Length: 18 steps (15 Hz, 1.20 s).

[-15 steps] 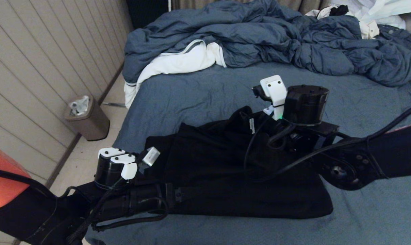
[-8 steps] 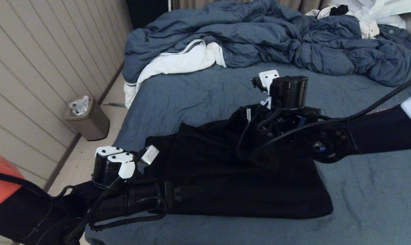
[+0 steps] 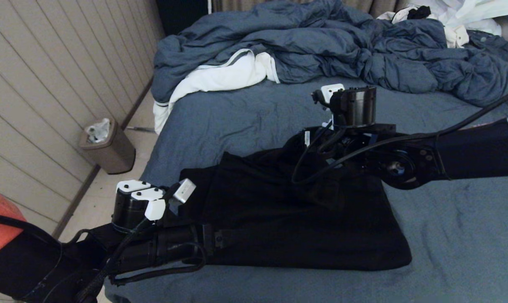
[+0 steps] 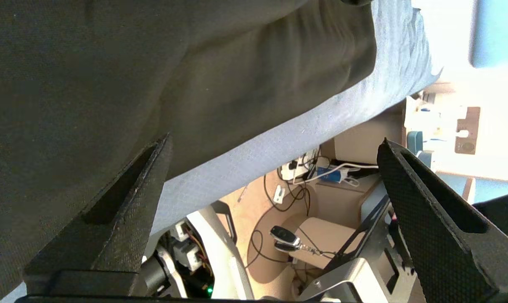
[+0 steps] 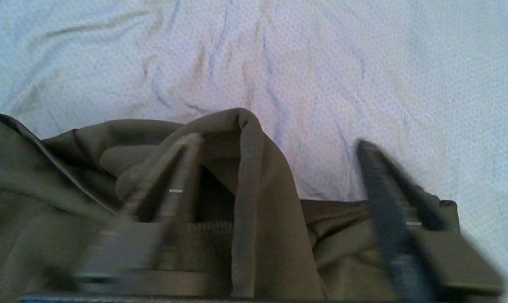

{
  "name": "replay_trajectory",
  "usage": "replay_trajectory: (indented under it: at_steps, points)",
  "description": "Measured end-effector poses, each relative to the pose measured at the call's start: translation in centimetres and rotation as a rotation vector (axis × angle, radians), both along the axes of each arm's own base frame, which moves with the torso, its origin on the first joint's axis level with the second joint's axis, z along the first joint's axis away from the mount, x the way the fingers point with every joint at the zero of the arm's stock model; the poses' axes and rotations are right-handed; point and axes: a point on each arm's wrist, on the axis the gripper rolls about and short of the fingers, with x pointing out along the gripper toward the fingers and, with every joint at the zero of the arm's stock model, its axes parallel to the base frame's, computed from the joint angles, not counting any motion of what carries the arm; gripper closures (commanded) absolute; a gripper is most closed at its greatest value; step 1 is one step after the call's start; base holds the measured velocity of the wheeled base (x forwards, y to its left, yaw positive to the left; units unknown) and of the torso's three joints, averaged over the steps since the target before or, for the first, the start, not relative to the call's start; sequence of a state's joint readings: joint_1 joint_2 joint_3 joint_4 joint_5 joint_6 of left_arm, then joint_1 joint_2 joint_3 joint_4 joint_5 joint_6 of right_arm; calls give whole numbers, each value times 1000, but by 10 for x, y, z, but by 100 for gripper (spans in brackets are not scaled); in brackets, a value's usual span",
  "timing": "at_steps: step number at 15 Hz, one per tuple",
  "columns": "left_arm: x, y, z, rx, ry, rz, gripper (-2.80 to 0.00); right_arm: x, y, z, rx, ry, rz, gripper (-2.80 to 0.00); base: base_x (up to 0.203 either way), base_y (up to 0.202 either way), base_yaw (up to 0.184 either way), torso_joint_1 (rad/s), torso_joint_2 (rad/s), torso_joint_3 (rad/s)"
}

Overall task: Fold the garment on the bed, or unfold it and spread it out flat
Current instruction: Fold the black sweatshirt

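Note:
The black garment (image 3: 279, 210) lies bunched and partly folded on the blue-grey bed (image 3: 237, 113). My right arm (image 3: 405, 168) reaches over its far edge, where a label shows. In the right wrist view the right gripper (image 5: 273, 145) is open, its blurred fingers (image 5: 380, 198) standing either side of a raised fold of the garment (image 5: 254, 189) without pinching it. My left gripper (image 4: 275, 139) is wide open and empty at the garment's near left edge. One finger (image 4: 123, 210) lies against the cloth (image 4: 153, 63), the other beyond the mattress edge.
A rumpled blue-grey duvet (image 3: 321, 46) with white lining (image 3: 224, 75) fills the far side of the bed, with white clothing (image 3: 468, 17) at the far right. A brown waste bin (image 3: 109, 147) stands on the floor by the panelled wall. Bare sheet (image 3: 460, 235) lies right of the garment.
My right arm has swung toward the garment's far edge and lowered, and its fingers have drawn closer together. The left arm has barely moved.

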<state>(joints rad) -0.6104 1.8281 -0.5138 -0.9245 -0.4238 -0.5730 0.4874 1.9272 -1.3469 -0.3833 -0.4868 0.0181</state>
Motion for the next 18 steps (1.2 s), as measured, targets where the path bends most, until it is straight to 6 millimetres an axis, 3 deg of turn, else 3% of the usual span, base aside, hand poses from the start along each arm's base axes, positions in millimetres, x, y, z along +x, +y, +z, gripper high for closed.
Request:
replay_trajectory:
  at_steps: [5,8,10,14,18]
  points:
    - [-1,1,-1,1,0,0,-280,11,-5,5,14,-25,-26,0,0,0,0,0,0,0]
    - [-1,0,-1,2,1,-1,-280,31,-17,5,13,-40,-91,0,0,0,0,0,0,0]
    - [-1,0,-1,2,3,-1,-280,39,-13,0,10,-35,-92,0,0,0,0,0,0,0]
    - [-1,0,-2,3,4,-1,-280,43,3,-29,-3,29,-65,0,0,0,0,0,0,0]
    - [0,0,-2,3,3,0,-280,25,27,-55,6,103,-7,0,0,0,0,0,0,0]
